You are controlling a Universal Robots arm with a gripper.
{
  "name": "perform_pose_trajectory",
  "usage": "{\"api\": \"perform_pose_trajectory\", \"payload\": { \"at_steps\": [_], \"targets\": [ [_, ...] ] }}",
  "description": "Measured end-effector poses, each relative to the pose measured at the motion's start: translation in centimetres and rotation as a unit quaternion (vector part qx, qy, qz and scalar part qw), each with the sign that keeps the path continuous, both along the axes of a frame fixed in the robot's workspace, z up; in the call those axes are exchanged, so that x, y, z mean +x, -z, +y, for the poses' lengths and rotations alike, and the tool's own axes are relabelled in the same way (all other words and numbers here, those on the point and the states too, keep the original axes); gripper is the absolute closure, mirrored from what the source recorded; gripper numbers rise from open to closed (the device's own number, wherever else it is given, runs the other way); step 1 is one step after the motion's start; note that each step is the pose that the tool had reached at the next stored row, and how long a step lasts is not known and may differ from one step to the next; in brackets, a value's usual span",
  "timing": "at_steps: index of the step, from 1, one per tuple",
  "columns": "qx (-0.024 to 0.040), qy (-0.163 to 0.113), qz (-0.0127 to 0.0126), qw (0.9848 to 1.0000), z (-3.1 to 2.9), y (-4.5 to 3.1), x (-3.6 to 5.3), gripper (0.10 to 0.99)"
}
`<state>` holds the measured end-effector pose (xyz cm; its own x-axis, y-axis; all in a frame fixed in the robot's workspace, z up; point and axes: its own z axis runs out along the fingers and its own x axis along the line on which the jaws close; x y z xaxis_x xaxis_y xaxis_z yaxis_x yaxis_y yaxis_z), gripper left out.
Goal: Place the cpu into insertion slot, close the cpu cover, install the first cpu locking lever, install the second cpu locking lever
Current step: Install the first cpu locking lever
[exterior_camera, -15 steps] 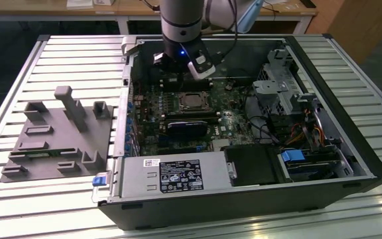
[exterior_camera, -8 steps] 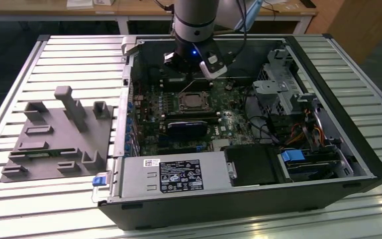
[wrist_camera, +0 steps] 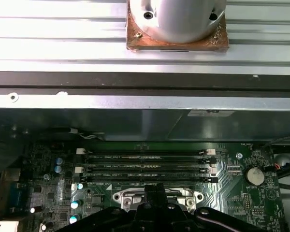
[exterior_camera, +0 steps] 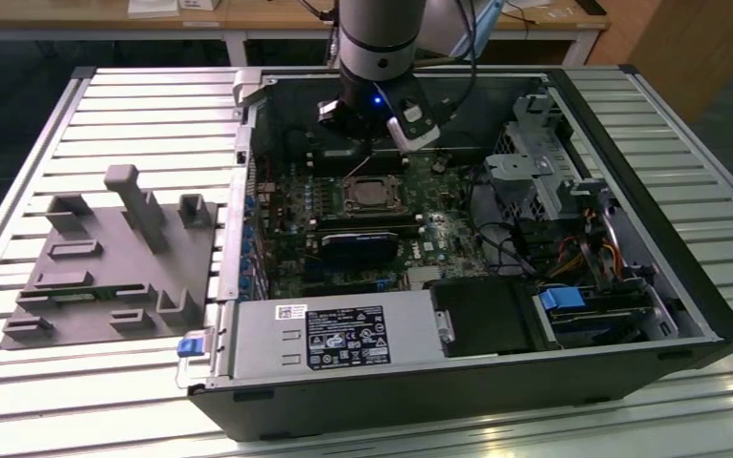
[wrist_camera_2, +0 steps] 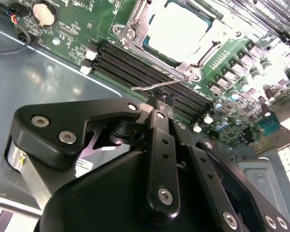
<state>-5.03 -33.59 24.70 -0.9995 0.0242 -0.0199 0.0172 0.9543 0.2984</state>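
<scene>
Lying on its side on a slatted metal table (exterior_camera: 112, 95), an open computer case (exterior_camera: 710, 315) takes up most of the exterior view, with a grey moulded fixture (exterior_camera: 99, 258) beside it on the exterior view's left. Inside the case sit a silver power supply (exterior_camera: 341, 334) along the near wall, a drive cage (exterior_camera: 545, 162) on the exterior view's right, and a green motherboard (exterior_camera: 290, 229) across the floor. The arm (exterior_camera: 380, 38) reaches down into the case from above.

On the board, the insertion slot (exterior_camera: 348, 196) holds the cpu (wrist_camera_2: 176, 34), its pale metal top showing through the cut-out of the cpu cover (wrist_camera_2: 133, 24), which lies down over it. Long black memory slots (wrist_camera: 145, 166) run just beside the socket.

The gripper (wrist_camera_2: 159, 102) hangs over those slots with its fingers drawn narrow, tips together. A thin wire locking lever (wrist_camera_2: 159, 86) juts out from the socket edge right at the fingertips; whether they touch it cannot be told. A round coin battery (wrist_camera: 253, 175) sits off to one side of the board.
</scene>
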Motion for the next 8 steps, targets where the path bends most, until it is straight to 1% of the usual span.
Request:
{"api": "perform_pose_trajectory", "payload": {
  "at_steps": [1, 2, 4, 5, 6, 7, 8],
  "targets": [
    [-0.0001, 0.0, -0.0026, 1.0, -0.01, 0.0, -0.01, 0.984],
    [0.0, 0.0, -0.0086, 1.0, -0.01, 0.03, -0.04, 0.984],
    [-0.0004, 0.0, -0.0262, 0.9997, -0.01, 0.04, -0.21, 0.984],
    [-0.0004, 0.0, -0.0346, 0.9994, -0.01, 0.05, -0.28, 0.984],
    [-0.0004, 0.0, -0.0421, 0.9991, -0.01, 0.08, -0.34, 0.984],
    [-0.0003, 0.0, -0.0472, 0.9989, 0.0, 0.13, -0.37, 0.984],
    [-0.0003, 0.0, -0.0506, 0.9987, 0.0, 0.21, -0.41, 0.984]
  ]
}}
